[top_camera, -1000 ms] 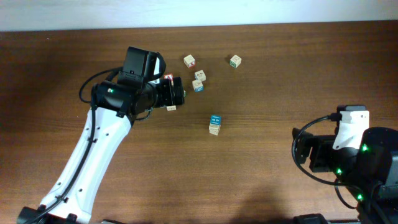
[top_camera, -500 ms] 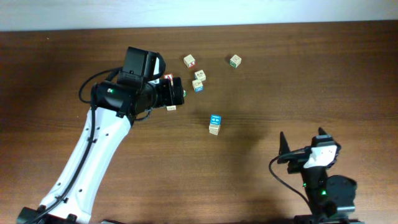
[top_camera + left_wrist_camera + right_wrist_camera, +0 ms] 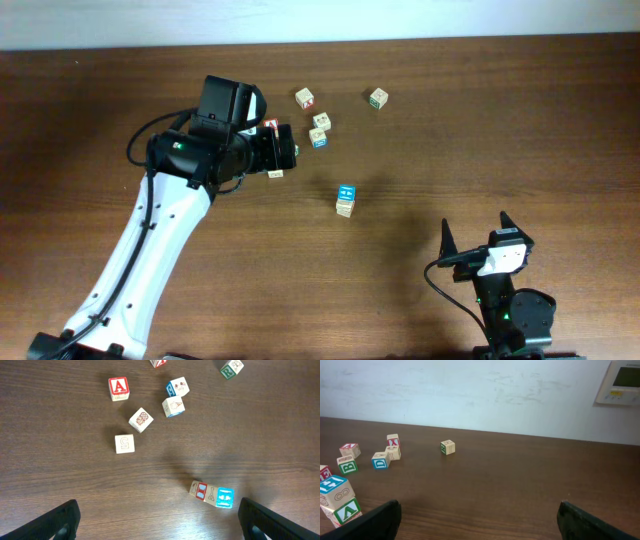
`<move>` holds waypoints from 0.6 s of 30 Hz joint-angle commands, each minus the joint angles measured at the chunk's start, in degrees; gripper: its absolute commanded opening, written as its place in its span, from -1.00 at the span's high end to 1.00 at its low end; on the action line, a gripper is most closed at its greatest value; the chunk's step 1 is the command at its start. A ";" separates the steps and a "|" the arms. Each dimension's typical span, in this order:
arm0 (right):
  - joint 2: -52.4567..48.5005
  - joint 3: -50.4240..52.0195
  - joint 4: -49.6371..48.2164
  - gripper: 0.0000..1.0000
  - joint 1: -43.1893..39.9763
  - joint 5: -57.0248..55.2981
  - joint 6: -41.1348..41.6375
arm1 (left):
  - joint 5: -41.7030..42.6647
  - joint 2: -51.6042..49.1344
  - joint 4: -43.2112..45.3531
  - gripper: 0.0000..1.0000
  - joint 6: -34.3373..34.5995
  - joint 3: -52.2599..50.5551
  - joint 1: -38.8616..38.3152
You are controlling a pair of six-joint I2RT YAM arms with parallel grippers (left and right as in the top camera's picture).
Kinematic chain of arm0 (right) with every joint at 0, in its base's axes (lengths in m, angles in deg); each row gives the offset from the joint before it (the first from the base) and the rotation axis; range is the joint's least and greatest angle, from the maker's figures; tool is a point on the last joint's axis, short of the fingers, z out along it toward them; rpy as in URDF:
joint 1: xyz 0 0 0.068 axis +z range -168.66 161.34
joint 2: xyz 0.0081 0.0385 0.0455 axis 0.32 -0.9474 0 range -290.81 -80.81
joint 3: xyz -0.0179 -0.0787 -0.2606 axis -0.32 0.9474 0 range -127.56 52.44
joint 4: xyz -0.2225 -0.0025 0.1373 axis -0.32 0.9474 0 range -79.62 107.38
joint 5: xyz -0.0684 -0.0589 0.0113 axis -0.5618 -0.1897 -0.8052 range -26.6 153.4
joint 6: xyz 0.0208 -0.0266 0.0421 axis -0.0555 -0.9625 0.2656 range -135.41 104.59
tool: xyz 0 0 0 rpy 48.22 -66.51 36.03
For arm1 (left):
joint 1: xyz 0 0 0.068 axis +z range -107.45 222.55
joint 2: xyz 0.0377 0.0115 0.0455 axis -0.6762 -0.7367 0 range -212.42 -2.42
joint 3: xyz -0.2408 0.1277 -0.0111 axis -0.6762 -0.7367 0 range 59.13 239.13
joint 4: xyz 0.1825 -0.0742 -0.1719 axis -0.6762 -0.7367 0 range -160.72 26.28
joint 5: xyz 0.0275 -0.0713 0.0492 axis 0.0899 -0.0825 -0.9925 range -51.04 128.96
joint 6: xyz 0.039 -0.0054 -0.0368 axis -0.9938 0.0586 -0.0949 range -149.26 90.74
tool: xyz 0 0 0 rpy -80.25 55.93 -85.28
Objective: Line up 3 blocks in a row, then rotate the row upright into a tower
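A short stack of blocks [image 3: 345, 200] stands mid-table with a blue face on top. The left wrist view shows it low on the right [image 3: 212, 495], with a red-framed side face and the blue top. In the right wrist view the stack [image 3: 337, 497] sits at the far left edge, with a blue H above a green A. My left gripper [image 3: 285, 150] hovers open up and to the left of the stack, its fingers [image 3: 55, 522] holding nothing. My right gripper [image 3: 475, 228] is open near the front edge, well right of the stack, fingers [image 3: 595, 522] empty.
Several loose alphabet cubes lie at the back: a red A cube [image 3: 118, 388], a cube marked 5 [image 3: 124, 443], a blue-printed pair [image 3: 319, 130], one cube [image 3: 305, 97], and a green-lettered cube [image 3: 378, 97] farthest right. A pale wall [image 3: 480, 390] rises behind the table.
The right arm lowered from a raised pose at the front right, its gripper now pointing up the table. The left arm and all blocks stayed still.
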 commanded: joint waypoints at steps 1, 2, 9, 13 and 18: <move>0.59 0.72 -0.17 -0.97 -0.09 -0.74 -0.11 | -0.39 0.13 0.07 -0.98 -0.70 0.26 0.20; 0.59 0.72 -0.17 -0.97 -0.09 -0.74 -0.11 | -0.39 0.13 0.07 -0.99 -0.70 0.26 0.20; 0.59 0.72 -0.17 -0.97 -0.09 -0.74 -0.11 | -0.39 0.13 0.07 -0.98 -0.68 0.26 0.20; 0.59 0.72 -0.17 -0.97 -0.09 -0.74 -0.11 | -4.68 0.13 0.04 -0.98 -0.72 0.24 0.20; 0.59 0.72 -0.17 -0.97 -0.09 -0.74 -0.11 | -10.91 3.34 5.46 -0.98 -7.04 -0.37 0.20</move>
